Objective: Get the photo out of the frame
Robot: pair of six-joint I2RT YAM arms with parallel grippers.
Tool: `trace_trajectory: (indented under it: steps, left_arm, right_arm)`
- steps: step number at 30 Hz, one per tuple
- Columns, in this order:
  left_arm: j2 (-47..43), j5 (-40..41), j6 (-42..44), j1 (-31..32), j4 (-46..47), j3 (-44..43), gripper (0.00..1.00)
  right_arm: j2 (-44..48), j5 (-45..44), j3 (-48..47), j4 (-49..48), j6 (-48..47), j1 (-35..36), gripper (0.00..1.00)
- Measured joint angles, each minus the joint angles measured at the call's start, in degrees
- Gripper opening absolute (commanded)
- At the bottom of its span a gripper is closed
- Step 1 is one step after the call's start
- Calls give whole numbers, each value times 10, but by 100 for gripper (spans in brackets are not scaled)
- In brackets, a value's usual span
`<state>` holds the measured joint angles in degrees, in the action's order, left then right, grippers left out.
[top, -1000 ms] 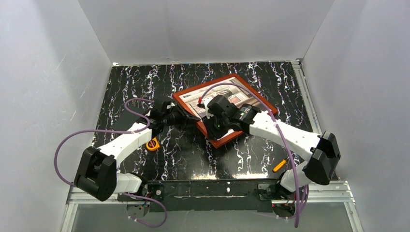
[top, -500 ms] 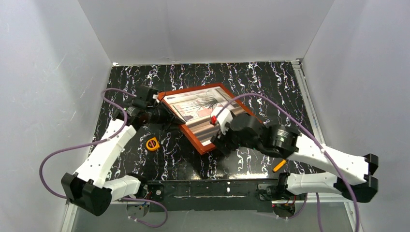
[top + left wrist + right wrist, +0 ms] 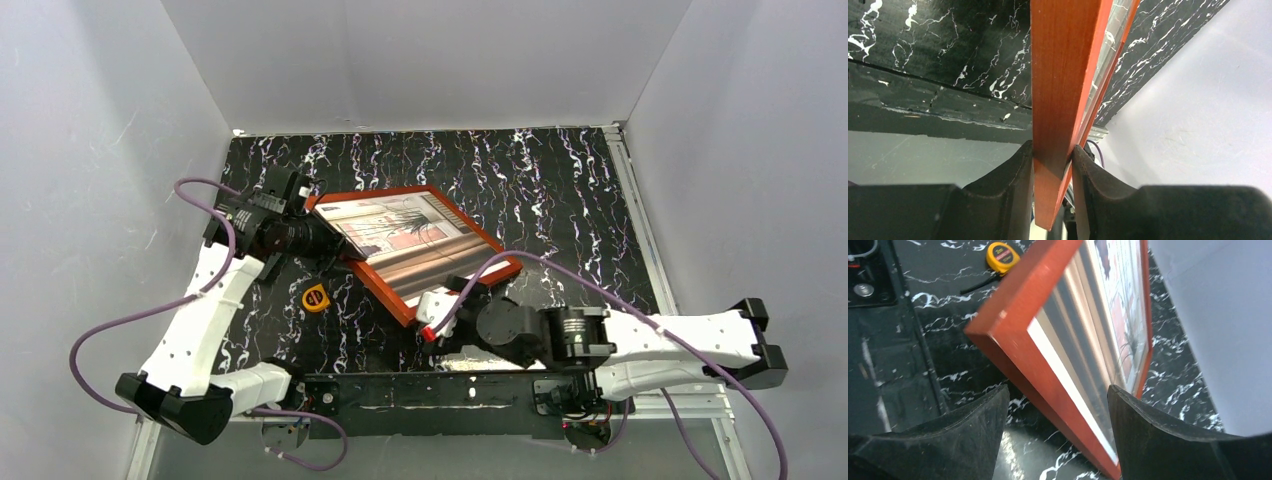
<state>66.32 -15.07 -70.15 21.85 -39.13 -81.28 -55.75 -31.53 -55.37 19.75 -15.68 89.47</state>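
At the left corner of the frame, the left gripper clamps the wooden edge, holding it tilted up. Just short of the near corner, the right gripper has its jaws spread wide, the wooden edge between them. The photo still sits inside the frame, so extraction has not begun.

The thin wooden rectangular frame is a warm reddish-brown. Its flat rectangular photo print shows cream, pink and brown bands. The tabletop is black with white marble veining. Left of centre, a small round tape measure is yellow and black.
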Motion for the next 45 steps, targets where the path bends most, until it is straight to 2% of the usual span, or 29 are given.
trace_trajectory:
  steps: [4, 13, 15, 18, 19, 20, 21, 24, 27, 32, 37, 41, 45]
  left_arm:
    - [19, 0, -9, 0, -23, -32, 0]
    - [28, 11, -29, -1, -40, -52, 0]
    - [26, 12, -36, -1, -42, -52, 0]
    - [21, 17, -53, -1, -38, -52, 0]
    - [18, 19, -59, -1, -35, -51, 0]
    - [14, 21, -65, -1, -32, -50, 7]
    - [11, 22, -69, -1, -30, -49, 20]
    - [-1, 24, -83, -1, -28, -40, 67]
    - [-11, 36, -88, -2, -33, -37, 96]
    - [-21, 56, -51, -4, -37, -61, 98]
    - [-33, 101, 55, -4, -48, -158, 98]
    - [-92, 157, 156, -4, -66, -204, 98]
    - [-170, 178, 246, -4, -78, -190, 98]
  right_arm:
    - [-40, -60, 20, -87, -66, 27, 76]
    - [-123, -155, 47, -262, -204, 35, 55]
    - [-126, -168, 59, -289, -225, 36, 45]
    - [-125, -174, 74, -322, -244, 36, 25]
    - [-125, -176, 77, -327, -249, 36, 22]
    - [-124, -178, 80, -331, -262, 36, 17]
    - [-123, -179, 82, -336, -266, 36, 13]
    - [-118, -174, 83, -337, -270, 37, 4]
    - [-115, -174, 83, -336, -267, 35, 1]
    - [-99, -167, 81, -321, -252, 24, 1]
    - [-80, -154, 53, -264, -219, 1, 1]
    - [-61, -129, 6, -197, -169, -40, 1]
    - [-55, -76, -76, -104, -91, -115, 1]
